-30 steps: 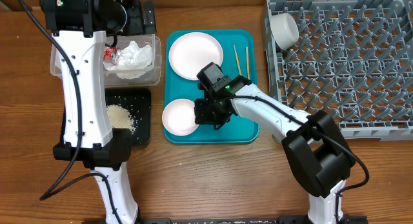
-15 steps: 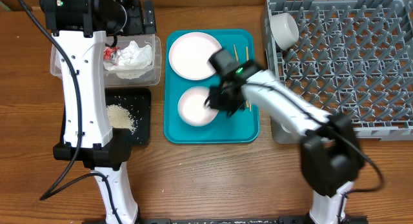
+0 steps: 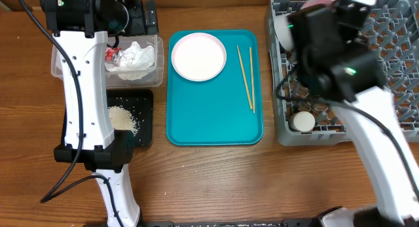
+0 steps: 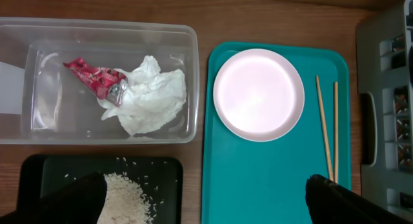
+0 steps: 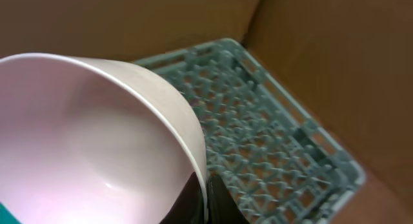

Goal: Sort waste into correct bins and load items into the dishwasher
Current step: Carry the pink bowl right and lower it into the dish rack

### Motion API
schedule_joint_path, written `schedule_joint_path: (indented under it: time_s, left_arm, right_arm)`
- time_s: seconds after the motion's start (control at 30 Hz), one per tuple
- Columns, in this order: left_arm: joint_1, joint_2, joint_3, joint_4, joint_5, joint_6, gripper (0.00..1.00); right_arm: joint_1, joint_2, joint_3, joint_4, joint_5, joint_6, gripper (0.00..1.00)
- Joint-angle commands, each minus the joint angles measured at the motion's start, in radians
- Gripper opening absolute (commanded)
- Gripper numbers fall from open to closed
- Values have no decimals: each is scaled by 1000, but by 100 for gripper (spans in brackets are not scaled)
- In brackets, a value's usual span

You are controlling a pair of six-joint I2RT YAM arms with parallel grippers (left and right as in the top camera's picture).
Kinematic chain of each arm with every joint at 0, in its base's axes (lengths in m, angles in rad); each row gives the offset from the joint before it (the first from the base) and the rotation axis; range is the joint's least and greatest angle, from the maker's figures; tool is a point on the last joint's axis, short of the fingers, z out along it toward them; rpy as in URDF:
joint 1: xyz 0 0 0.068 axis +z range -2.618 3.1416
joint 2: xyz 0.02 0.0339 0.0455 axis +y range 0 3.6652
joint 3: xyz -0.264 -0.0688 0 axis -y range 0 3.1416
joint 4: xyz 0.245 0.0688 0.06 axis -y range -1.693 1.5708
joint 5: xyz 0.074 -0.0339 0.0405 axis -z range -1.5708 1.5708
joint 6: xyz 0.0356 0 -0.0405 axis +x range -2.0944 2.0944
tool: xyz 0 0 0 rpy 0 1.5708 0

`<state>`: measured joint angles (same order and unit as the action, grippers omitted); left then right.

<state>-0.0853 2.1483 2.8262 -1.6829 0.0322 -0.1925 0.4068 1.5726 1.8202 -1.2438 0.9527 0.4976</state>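
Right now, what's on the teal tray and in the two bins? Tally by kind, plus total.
plate, on the teal tray: 1
chopsticks, on the teal tray: 2
wrapper, in the clear tub: 1
napkin, in the clear tub: 1
rice pile, in the black tray: 1
Total: 6
Not counted: bowl in the right claw.

White-shelled left arm (image 3: 95, 70) and right arm (image 3: 376, 145), black joints (image 3: 324, 27), loose black cables (image 3: 77, 99) (mostly leftward), green lights (image 3: 351, 71) glowed, left tool (image 4: 206, 199) with black fingers (image 4: 80, 198).
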Motion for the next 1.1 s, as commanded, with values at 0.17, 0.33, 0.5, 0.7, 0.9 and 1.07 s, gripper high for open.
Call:
schedule_joint_path:
  time_s: [0.17, 0.33, 0.5, 0.7, 0.9, 1.07]
  left_arm:
    - [-1, -14, 2, 0, -10, -14, 100]
    - [-1, -14, 2, 0, -10, -14, 100]
    - [-1, -14, 2, 0, -10, -14, 100]
    - [-1, -14, 2, 0, -10, -14, 100]
    - [-1, -14, 2, 0, -10, -14, 100]
    - [-1, -14, 2, 0, -10, -14, 100]
  right_arm:
    - [-9, 174, -270, 13, 395, 84, 4]
    - [-9, 222, -372, 121, 435, 83, 4]
    - [-9, 225, -463, 229, 429, 79, 4]
    - [-10, 225, -525, 311, 370, 79, 4]
    - [-10, 225, -555, 368, 348, 72, 4]
    - [-9, 225, -555, 355, 327, 72, 4]
